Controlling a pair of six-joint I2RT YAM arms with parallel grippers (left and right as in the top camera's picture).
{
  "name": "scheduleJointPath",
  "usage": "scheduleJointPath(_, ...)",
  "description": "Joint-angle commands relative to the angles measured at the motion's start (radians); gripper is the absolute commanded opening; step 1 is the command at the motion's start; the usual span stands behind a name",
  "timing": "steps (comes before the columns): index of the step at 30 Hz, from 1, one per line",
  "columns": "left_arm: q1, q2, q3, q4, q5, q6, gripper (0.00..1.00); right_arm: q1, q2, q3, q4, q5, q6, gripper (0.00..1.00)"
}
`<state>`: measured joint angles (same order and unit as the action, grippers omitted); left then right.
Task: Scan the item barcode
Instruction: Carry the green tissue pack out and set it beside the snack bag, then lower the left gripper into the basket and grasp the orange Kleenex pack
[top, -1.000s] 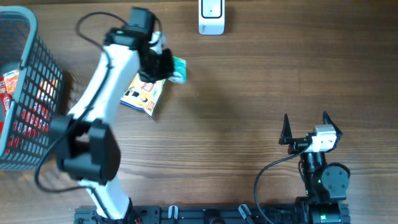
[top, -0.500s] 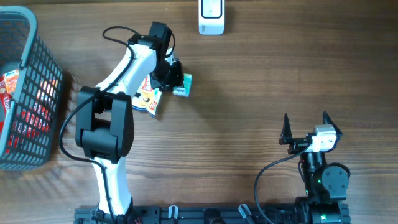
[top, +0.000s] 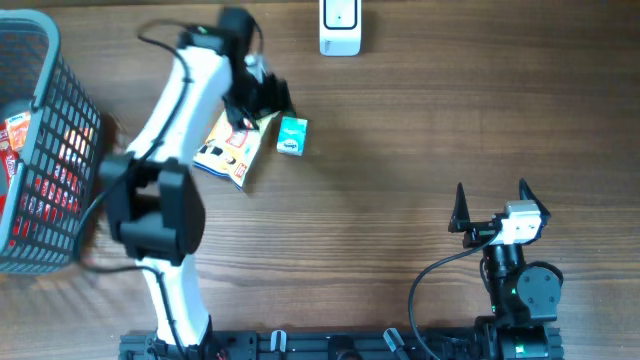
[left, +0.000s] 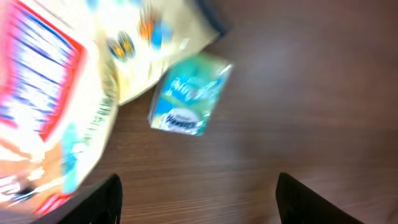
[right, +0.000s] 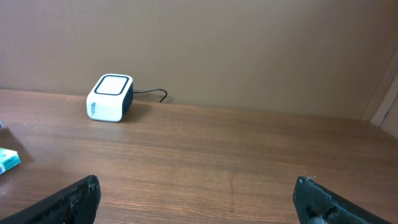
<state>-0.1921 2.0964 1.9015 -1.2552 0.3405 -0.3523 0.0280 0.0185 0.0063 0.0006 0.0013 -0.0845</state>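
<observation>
Hovering upper left, the left gripper stands apart, empty; the teal box lies on the counter just beside it. Releasing seems the step; next, withdraw, leaving the box on the counter.

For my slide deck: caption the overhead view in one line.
Left fingers open near a yellow snack packet, small teal box lying free beside it, white scanner at the far edge.

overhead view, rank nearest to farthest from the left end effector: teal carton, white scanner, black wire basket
1. small teal cardboard carton, on the table just beside the left end effector
2. white box-shaped scanner, at the table's top edge
3. black wire basket, far left
</observation>
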Motion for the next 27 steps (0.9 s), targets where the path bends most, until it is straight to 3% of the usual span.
scheduleJointPath(1, 0.039, -0.154, 0.16, -0.046, 0.018, 0.046, 0.75, -0.004, -0.005, -0.001, 0.005, -0.002, -0.01, 1.0)
scheduleJointPath(6, 0.102, -0.29, 0.251, -0.062, -0.115, 0.061, 0.75, -0.004, -0.005, -0.001, 0.005, -0.002, -0.011, 1.0)
scheduleJointPath(9, 0.193, -0.381, 0.253, -0.064, -0.318, 0.056, 0.73, -0.004, -0.005, -0.001, 0.005, -0.002, -0.011, 1.0)
scheduleJointPath(13, 0.369, -0.443, 0.253, -0.066, -0.439, 0.055, 0.72, -0.004, -0.005, -0.001, 0.005, -0.002, -0.01, 1.0)
scheduleJointPath(19, 0.712, -0.409, 0.253, -0.035, -0.455, 0.047, 0.73, -0.004, -0.005, -0.001, 0.005, -0.002, -0.01, 1.0)
scheduleJointPath(27, 0.916, -0.256, 0.253, 0.021, -0.374, -0.023, 0.69, -0.004, -0.005, -0.001, 0.005, -0.002, -0.011, 1.0)
